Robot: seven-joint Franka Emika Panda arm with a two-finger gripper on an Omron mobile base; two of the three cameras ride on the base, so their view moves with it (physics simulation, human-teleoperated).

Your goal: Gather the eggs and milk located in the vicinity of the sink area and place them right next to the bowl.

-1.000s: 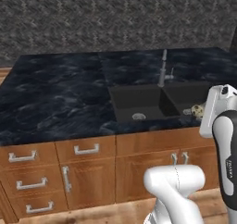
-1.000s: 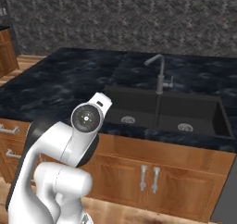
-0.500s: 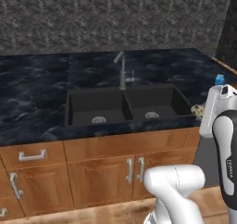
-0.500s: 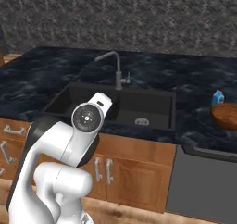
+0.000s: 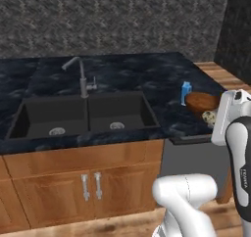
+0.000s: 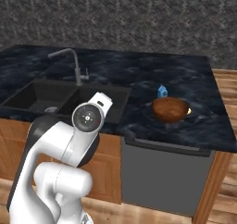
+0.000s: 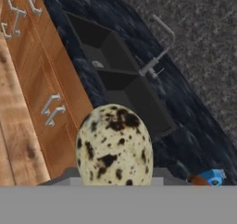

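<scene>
Speckled cream egg [image 7: 114, 145] pinched upright in the nearly closed hand [image 7: 115, 181].

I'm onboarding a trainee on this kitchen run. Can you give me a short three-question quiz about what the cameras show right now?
1. True or false: the milk carton stands on the counter just beyond the wooden bowl.
2. Multiple choice: what does the end effector carry?
A. a plain blue carton
B. a cream egg with dark speckles
C. a wooden spoon
3. Fill in: the faucet rises behind the divider between the two basins of the dark ____.

Key
1. True: the carton stands right by the bowl's far rim.
2. B: the speckled egg sits at the end effector in the hand view.
3. sink
</scene>
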